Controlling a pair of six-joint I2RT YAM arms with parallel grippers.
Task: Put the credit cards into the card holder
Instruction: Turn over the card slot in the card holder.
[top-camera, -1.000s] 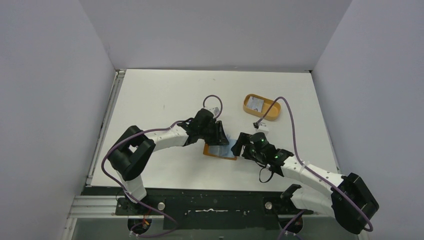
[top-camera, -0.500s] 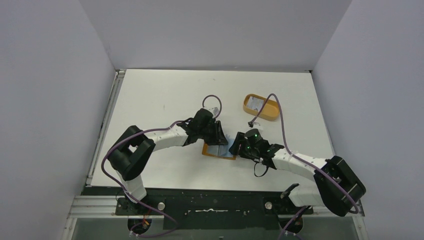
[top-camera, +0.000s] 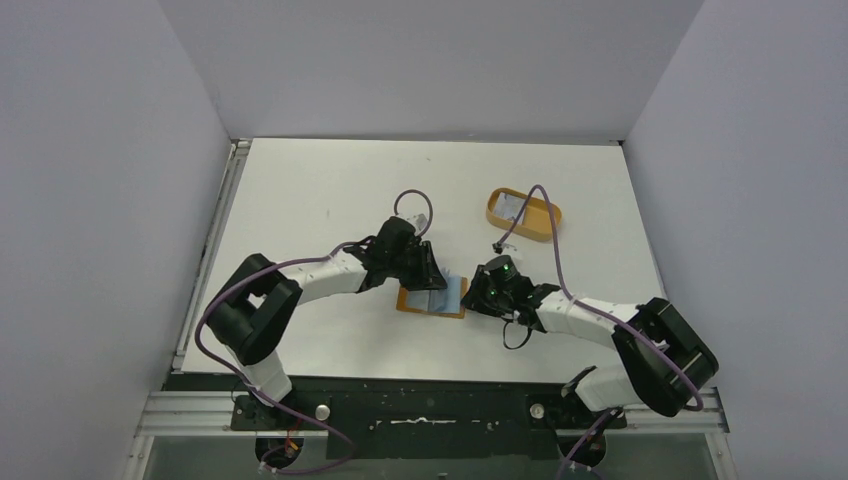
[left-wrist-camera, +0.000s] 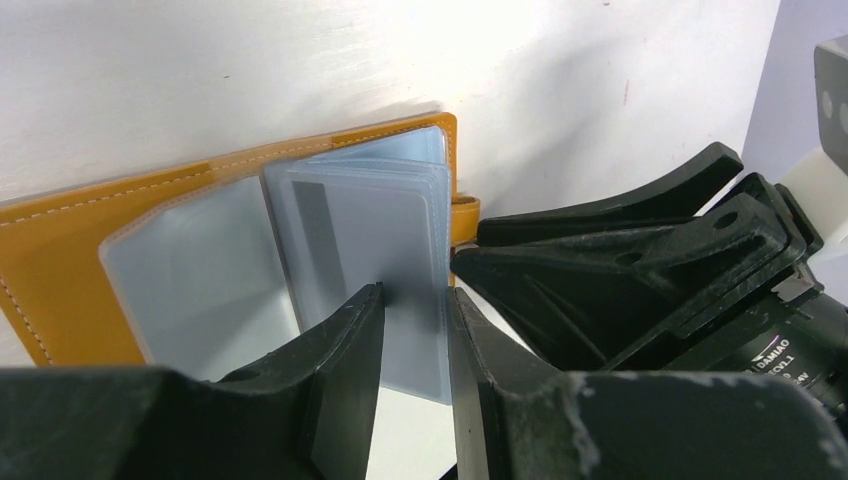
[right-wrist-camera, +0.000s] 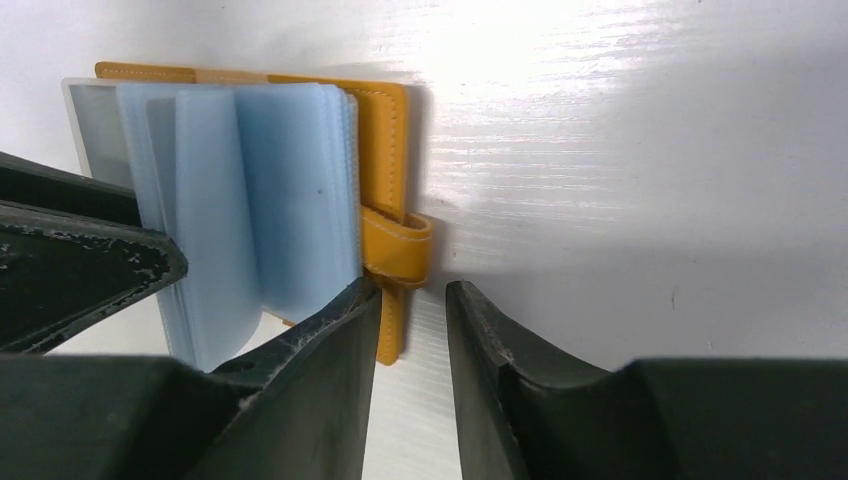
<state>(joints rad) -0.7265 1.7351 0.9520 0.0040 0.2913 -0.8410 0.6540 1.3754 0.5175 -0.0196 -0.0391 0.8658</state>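
- A flat white table (top-camera: 320, 190) fills the view from above, with pale grey walls on three sides
- Two black-and-white robot arms reach in from the near edge and meet just below the table's centre: the left arm (top-camera: 320, 275) comes from 8 o'clock, the right arm (top-camera: 590, 320) from 4 o'clock
- A small orange oval tray (top-camera: 545, 232) sits at about 2 o'clock from the table's centre, well apart from both grippers; pale thin rectangular credit cards (top-camera: 512, 207) lie inside it
- A flat orange-tan leather-like card holder (top-camera: 410, 302) lies open on the table between the two grippers, its grey-blue clear plastic sleeves fanned up from the cover
- The left gripper (left-wrist-camera: 415, 325) is at the card holder's 11 o'clock; its black fingers (left-wrist-camera: 345, 345) are drawn close together, pinching the free edge of the sleeve stack
- The right gripper (right-wrist-camera: 412, 310) is at the card holder's 3 o'clock, low over the table; its fingers stand a narrow gap apart with the holder's orange edge and bare table showing between them, one fingertip right at the sleeve edges
- A pale grey card (left-wrist-camera: 345, 235) with a darker stripe shows through the front sleeve
- The card holder's small orange snap tab (right-wrist-camera: 398, 250) sticks out from the cover's edge, just beyond the right gripper's fingertips
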